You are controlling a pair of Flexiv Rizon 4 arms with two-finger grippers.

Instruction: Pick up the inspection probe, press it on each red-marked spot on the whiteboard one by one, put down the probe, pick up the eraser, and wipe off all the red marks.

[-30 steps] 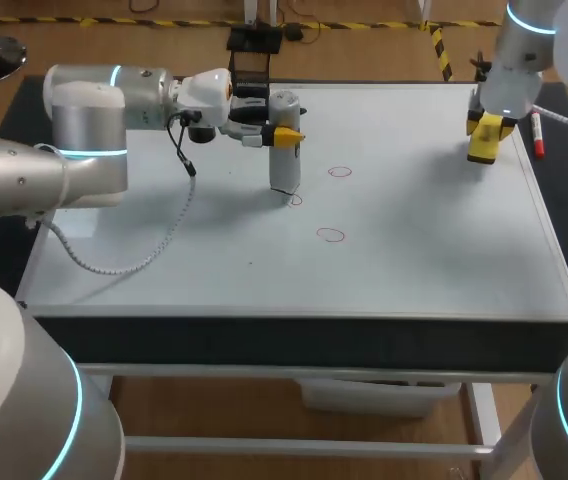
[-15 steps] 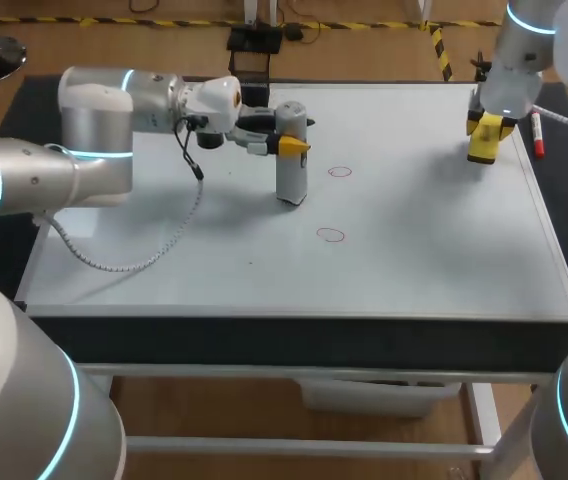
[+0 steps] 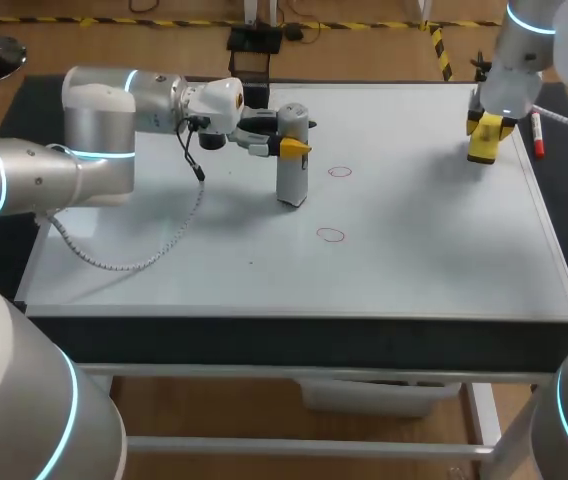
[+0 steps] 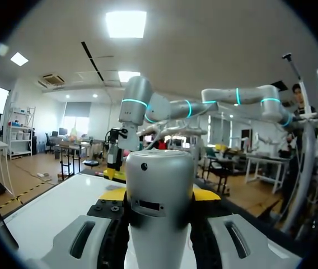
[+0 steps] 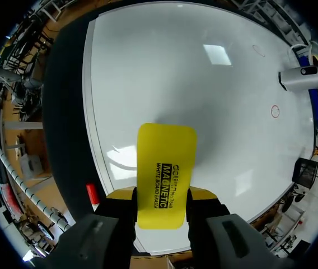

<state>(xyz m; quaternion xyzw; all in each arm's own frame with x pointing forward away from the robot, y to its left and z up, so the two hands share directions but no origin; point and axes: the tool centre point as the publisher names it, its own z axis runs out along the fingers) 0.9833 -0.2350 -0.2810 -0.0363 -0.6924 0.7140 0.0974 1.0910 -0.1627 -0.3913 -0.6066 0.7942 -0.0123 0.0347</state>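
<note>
Head view: whiteboard [image 3: 414, 250] (two red circles [image 3: 331, 235])

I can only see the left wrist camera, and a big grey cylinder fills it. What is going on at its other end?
Observer: In the head view that probe stands upright in the left gripper, and its lower end appears to rest on the whiteboard.
Operator: Can you see any red marks?
Observer: Two red circles show uncovered: one just to the right of the probe, and another nearer the front edge.
Operator: And the other arm?
Observer: The right gripper is shut on the yellow eraser, toward the board's far right corner.
</note>
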